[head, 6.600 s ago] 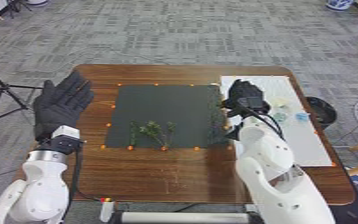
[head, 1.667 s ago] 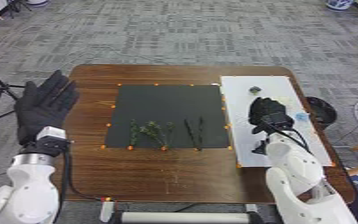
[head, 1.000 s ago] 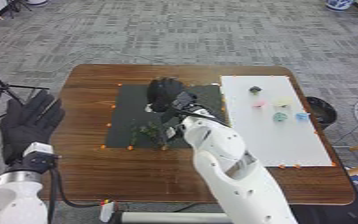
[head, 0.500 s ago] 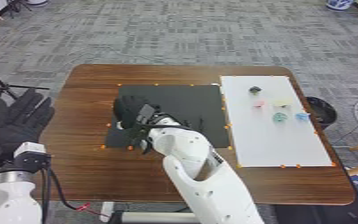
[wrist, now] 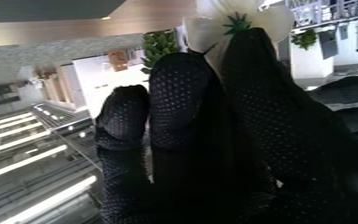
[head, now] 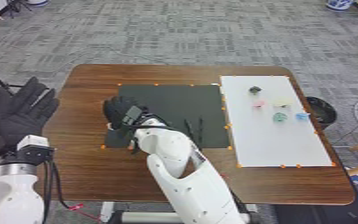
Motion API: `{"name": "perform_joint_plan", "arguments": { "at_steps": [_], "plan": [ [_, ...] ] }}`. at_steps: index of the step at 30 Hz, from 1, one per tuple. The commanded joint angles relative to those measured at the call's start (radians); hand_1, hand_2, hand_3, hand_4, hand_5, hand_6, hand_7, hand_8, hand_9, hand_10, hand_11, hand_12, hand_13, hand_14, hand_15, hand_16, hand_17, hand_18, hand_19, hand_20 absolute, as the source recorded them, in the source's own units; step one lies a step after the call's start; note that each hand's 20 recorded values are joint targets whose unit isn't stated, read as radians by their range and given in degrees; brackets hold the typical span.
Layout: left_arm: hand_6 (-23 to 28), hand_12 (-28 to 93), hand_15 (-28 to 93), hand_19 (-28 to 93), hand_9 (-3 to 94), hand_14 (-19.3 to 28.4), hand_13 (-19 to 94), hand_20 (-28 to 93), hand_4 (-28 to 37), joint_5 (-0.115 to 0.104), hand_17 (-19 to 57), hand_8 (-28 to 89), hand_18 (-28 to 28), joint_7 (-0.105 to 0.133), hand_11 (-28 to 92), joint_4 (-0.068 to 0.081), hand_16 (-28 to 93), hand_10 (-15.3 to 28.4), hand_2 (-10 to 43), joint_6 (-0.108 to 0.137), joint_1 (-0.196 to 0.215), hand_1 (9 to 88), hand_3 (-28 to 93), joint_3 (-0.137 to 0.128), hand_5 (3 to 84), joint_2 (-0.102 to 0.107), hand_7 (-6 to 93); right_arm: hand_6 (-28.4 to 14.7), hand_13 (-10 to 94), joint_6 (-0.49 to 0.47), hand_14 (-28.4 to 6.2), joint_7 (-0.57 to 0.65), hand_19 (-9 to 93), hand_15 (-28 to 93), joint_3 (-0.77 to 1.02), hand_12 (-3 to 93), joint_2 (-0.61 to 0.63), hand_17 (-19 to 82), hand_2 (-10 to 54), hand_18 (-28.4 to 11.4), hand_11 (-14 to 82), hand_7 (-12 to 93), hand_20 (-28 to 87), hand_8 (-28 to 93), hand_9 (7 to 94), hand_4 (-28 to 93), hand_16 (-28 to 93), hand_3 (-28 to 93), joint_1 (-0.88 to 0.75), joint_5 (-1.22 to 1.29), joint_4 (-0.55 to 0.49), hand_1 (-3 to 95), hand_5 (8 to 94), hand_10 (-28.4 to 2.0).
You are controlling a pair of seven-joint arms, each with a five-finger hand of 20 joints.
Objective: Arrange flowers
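- Here I am, right hand [head: 120,111] over the left part of the dark mat [head: 171,97], fingers [wrist: 177,92] curled, tips slightly apart.
- Right past my fingertips, a pale petal-like shape [wrist: 206,37] with a green spiky star [wrist: 238,22]! Flower or backdrop, held or merely behind? I can't tell.
- Now the key line: two dark stems [head: 201,131] lie to the right of my fingers, near but apart, long axes running roughly near-to-far across the mat.
- I'm the nearer hand; the left hand [head: 20,112] is off to my left, open, palm flat. A move for those stems would, I judge, be mine, sideways to the right.
- Farther right, beyond the stems, small coloured heads [head: 279,117] on the white board [head: 291,145].
- Whatever lies under my palm is hidden, and the stems' ends are hard to make out.
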Motion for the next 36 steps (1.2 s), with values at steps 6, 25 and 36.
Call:
{"name": "perform_joint_plan", "arguments": {
  "at_steps": [6, 25, 36],
  "plan": [
    [10.6, 9, 16, 38, 29.6, 17.6, 23, 5, -28.3, -0.009, -9.8, -6, 17.7, -0.007, 13, 0.008, -1, 15.9, 17.8, -0.012, -0.019, 23.6, 63, 0.029, 40.6, -0.005, 6.1, -0.4, 69, -0.021, -5.0, -0.058, 83, 56, 0.02, 30.4, -0.031, 40, -9.5, -19.4, 5.9, 30, 40, 0, 74.7, -25, 42, 67, -0.028, -0.167, 0.009, 60.3, 68.4, -7.6],
    [9.9, 8, 14, 36, 29.3, 16.2, 23, 7, -28.3, -0.014, -9.3, -7, 16.7, -0.006, 13, 0.011, 0, 14.9, 17.2, -0.017, -0.007, 23.7, 64, 0.021, 40.2, -0.01, 7.0, -0.7, 66, -0.071, -4.4, -0.071, 81, 55, 0.004, 16.5, -0.004, 38, -9.5, -19.1, 12.2, 18, 39, -9, 60.4, -25, 42, 71, -0.037, -0.131, -0.029, 57.5, 60.1, -10.8],
    [9.2, 7, 9, 33, 27.4, 14.2, 21, 7, -28.3, -0.019, -8.5, -6, 15.8, -0.002, 10, 0.002, -1, 13.3, 17.8, 0.012, 0.007, 21.5, 65, 0.006, 38.2, -0.012, 4.8, -3.9, 58, -0.379, -9.3, -0.259, 82, 69, 0.024, 10.7, -0.059, 33, -0.3, -20.2, 4.2, 4, 39, -8, 38.1, -24, 37, 78, -0.008, -0.336, -0.053, 51.6, 40.2, -8.9]
  ]
}}
